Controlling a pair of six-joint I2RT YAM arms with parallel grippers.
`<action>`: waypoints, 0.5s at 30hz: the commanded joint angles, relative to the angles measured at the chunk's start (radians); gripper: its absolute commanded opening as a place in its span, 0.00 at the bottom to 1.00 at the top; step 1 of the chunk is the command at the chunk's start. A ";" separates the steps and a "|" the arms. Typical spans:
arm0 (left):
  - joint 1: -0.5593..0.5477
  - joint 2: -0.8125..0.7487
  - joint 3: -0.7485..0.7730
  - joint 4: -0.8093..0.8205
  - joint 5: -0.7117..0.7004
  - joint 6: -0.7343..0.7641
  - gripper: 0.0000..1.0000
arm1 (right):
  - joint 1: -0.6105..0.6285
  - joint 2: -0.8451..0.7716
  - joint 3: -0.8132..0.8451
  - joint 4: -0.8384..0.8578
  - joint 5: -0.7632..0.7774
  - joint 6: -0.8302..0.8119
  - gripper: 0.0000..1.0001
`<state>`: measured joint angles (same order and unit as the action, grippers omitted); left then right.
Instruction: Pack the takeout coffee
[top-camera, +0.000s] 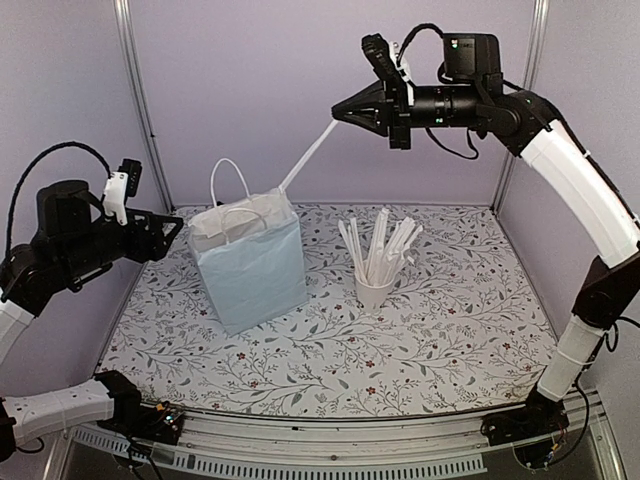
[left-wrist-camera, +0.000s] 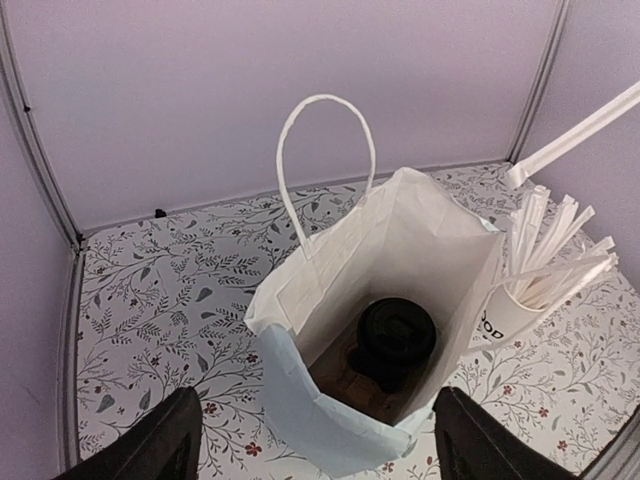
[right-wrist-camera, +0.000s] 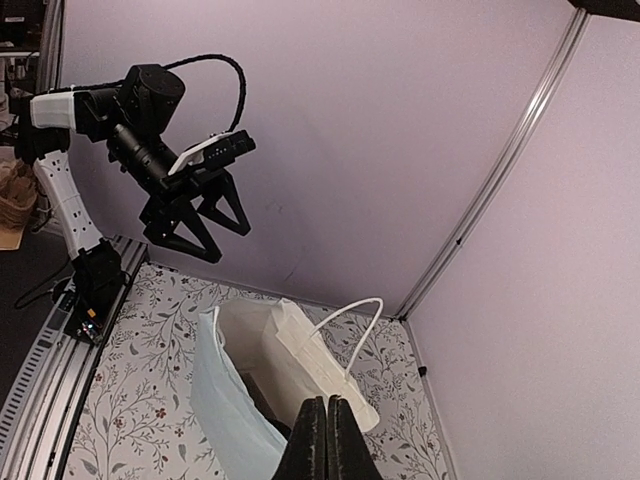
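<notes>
The takeout coffee shows as a dark round shape on the floor of an open white paper bag. That bag stands upright on the left half of the table. My left gripper hangs open in the air to the left of the bag; in its wrist view my left gripper has its fingers either side of the bag's near rim, holding nothing. My right gripper is high above the table, shut on a white wrapped stick that slants down toward the bag's mouth.
A white paper cup full of tall white wrapped sticks stands right of the bag. The bag's handles stick up. The flowered table is walled by lilac panels at the back and sides.
</notes>
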<state>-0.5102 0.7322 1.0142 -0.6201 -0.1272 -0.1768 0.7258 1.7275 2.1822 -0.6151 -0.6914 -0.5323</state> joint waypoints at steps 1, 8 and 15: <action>0.010 -0.009 -0.034 0.004 -0.002 0.001 0.82 | 0.067 0.100 0.043 0.108 0.047 0.056 0.00; 0.010 -0.043 -0.080 0.026 0.006 -0.012 0.82 | 0.175 0.368 0.198 0.189 0.167 0.116 0.07; 0.010 -0.071 -0.101 0.037 0.063 -0.056 0.82 | 0.202 0.444 0.246 0.165 0.209 0.104 0.86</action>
<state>-0.5102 0.6792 0.9287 -0.6132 -0.0990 -0.2024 0.9260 2.1952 2.3886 -0.4576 -0.5301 -0.4324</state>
